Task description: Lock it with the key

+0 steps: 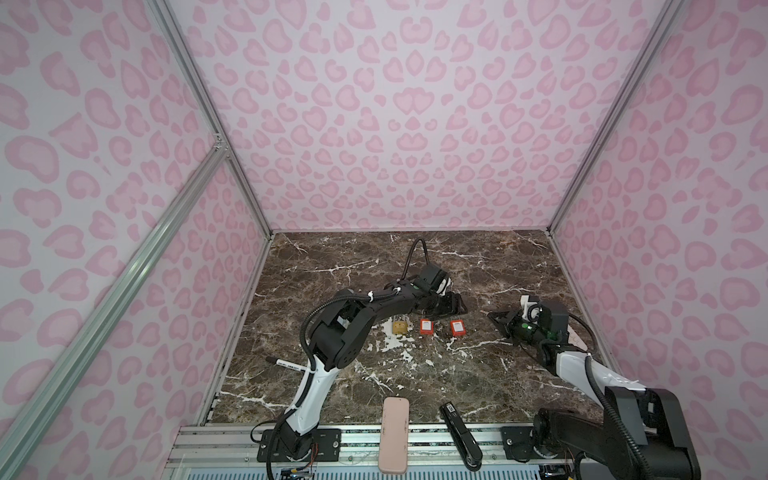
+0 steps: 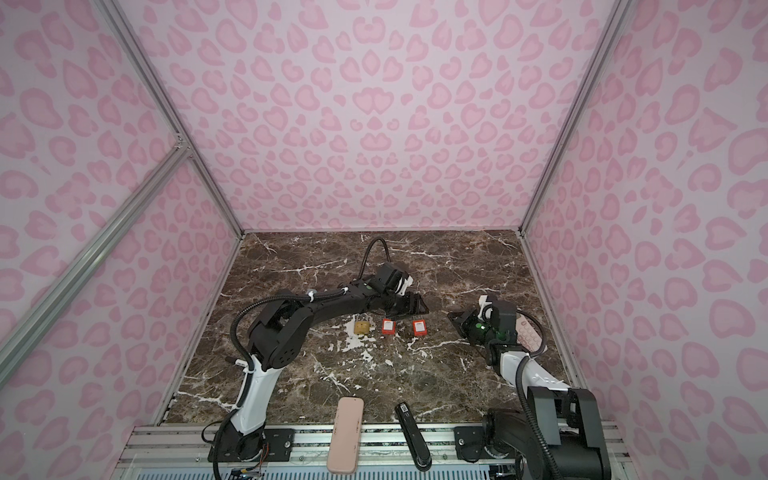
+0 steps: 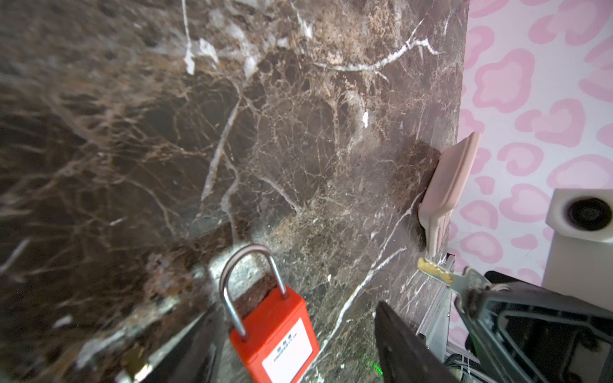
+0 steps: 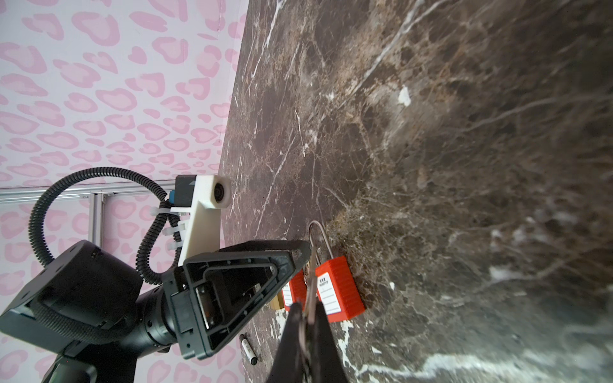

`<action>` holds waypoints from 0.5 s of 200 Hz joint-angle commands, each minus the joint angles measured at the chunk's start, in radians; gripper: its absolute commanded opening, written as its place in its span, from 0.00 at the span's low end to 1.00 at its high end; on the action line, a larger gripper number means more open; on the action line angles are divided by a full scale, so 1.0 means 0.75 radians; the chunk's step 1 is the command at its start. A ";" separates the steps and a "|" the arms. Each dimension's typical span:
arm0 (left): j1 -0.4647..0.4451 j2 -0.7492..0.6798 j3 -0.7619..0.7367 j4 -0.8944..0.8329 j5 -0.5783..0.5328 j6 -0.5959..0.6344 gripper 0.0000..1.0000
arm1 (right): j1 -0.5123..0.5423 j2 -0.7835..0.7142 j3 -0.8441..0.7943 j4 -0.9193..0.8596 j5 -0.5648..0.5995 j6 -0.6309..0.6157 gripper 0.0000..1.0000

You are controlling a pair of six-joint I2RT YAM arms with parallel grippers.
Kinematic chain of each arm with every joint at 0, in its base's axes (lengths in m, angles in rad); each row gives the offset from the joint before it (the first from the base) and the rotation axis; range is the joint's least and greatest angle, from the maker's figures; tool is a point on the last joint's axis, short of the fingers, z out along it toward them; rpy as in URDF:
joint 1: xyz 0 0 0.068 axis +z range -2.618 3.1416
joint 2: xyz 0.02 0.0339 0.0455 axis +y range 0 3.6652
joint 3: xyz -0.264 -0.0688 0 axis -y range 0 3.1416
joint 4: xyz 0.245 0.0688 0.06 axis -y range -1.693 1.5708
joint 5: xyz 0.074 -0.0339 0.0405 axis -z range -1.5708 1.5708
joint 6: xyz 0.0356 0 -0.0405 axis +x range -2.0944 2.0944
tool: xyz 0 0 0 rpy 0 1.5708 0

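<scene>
Red padlock (image 3: 275, 335): steel shackle, white label, flat on marble counter (image 3: 298, 132); left gripper (image 3: 295, 305) fingers apart, flanking it; right gripper (image 4: 308, 306) fingers clamped on brass-bladed key (image 3: 434, 274).

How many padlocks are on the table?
3, in a row: the brass lock at the left, the middle red lock, and the right red lock. The left arm just behind them could hide more.

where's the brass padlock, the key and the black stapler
brass padlock (image 1: 400, 328): in a top view, on its body
key (image 3: 434, 271): left wrist view, on its brass blade
black stapler (image 1: 460, 433): in a top view, on the middle of its upper arm
</scene>
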 commanded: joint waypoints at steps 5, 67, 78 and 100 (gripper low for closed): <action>0.001 0.010 0.014 0.029 0.013 0.000 0.71 | 0.000 0.006 0.003 0.025 -0.009 -0.012 0.00; 0.001 -0.019 0.004 0.037 -0.004 0.016 0.77 | 0.001 0.013 -0.007 0.028 -0.001 -0.016 0.00; 0.001 -0.039 0.001 0.028 -0.016 0.027 0.78 | 0.000 0.027 -0.009 0.035 0.001 -0.014 0.00; 0.003 -0.082 -0.014 0.014 -0.046 0.044 0.80 | 0.000 0.053 0.005 0.038 -0.018 -0.014 0.00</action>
